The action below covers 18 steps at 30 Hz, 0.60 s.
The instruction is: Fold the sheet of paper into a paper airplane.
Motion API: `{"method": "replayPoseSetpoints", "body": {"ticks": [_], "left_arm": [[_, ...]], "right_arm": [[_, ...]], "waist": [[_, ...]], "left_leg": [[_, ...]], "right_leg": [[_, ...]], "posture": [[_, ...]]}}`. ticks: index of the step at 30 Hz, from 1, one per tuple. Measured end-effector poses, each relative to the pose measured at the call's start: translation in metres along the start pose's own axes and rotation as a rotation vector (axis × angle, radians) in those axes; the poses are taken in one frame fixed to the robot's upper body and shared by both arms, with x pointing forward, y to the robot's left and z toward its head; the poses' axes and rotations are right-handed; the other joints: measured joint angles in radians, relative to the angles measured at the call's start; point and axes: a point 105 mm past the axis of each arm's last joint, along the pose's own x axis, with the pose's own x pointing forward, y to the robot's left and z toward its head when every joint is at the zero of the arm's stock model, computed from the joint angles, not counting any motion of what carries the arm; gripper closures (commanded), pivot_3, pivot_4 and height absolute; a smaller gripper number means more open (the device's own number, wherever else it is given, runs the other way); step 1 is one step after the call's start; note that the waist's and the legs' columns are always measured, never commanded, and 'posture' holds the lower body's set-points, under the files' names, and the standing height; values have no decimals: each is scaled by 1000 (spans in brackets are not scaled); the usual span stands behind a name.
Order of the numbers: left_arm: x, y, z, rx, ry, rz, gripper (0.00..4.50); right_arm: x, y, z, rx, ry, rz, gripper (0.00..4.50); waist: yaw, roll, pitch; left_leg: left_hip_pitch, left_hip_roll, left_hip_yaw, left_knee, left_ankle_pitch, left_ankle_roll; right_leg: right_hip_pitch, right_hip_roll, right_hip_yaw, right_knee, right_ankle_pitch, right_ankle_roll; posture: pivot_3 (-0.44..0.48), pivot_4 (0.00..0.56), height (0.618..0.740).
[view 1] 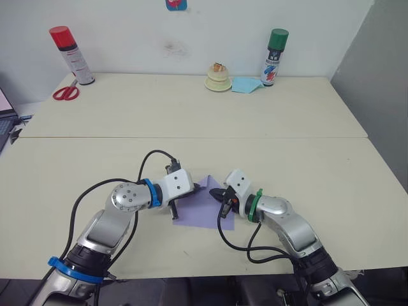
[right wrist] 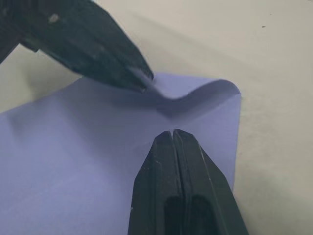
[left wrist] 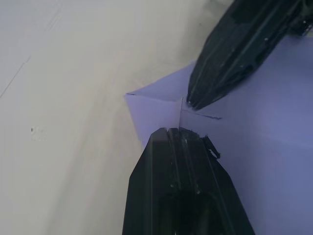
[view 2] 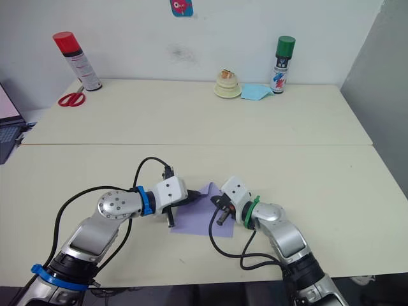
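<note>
The thin lavender-purple sheet of paper (view 1: 203, 207) lies on the near half of the pale cream matte surface (view 1: 191, 115), between the two arms, with one far corner folded in toward the centre crease and the other far edge curling up loosely. The left claw (right wrist: 139, 81), its two black fingers pressed together, pinches or pins that lifted edge at the crease line; from these views I cannot tell whether paper sits between the fingers. The right claw (right wrist: 174, 134), fingers also together, rests tip-down on the sheet just behind the crease, apparently holding it flat. To do this corner fold well, I judge the pinning tip should stay planted on the crease while the other claw draws the flap down until its edge meets the centre line, then rubs along the fold to sharpen it. The paper looks light, smooth and springy, likely to slide on the surface or pop back open unless pressed firmly.
</note>
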Motion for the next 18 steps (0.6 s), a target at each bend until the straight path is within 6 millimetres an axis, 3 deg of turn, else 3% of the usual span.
{"method": "replayPoseSetpoints", "body": {"ticks": [18], "left_arm": [[2,-4,-6,88,67,-23,4490]], "right_arm": [[0,1,0,7,-2,-8,4500]], "waist": [[0,0,0]], "left_leg": [[0,0,0,0,0,0]], "right_leg": [[0,0,0,1,0,0]], "posture": [[0,150,737]]}}
